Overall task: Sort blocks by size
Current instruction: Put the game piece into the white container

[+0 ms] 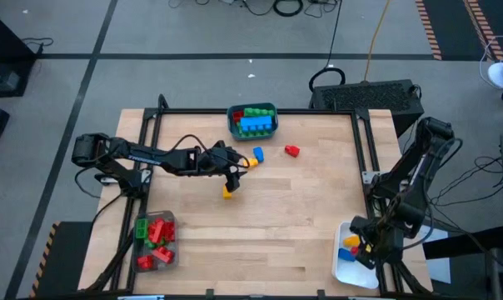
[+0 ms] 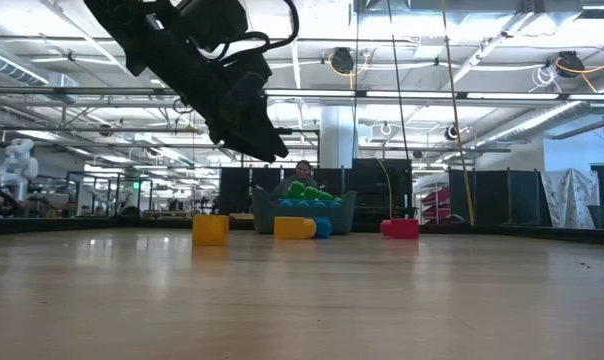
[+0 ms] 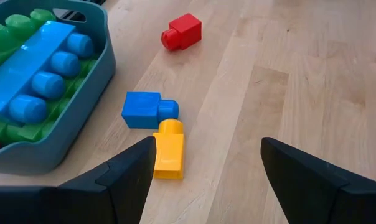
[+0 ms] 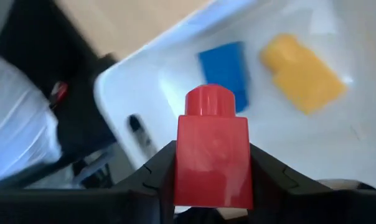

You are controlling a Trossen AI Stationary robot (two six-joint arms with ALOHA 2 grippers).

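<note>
Right tool [image 4: 211, 186] over white tray [image 4: 144, 81], pinching a red block [image 4: 213, 155]. Left tool [image 3: 206, 168] spread, empty, above tabletop [image 1: 301, 200] near teal bin [image 1: 233, 127]. Loose blocks: yellow [image 3: 169, 148] touching blue [image 3: 144, 110], red [image 3: 183, 31] apart.

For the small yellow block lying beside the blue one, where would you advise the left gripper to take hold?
Grip the yellow block across its square body's long sides, from above. It lies flat, stud touching the blue block, so that end is blocked. The left gripper is open nearby.
</note>
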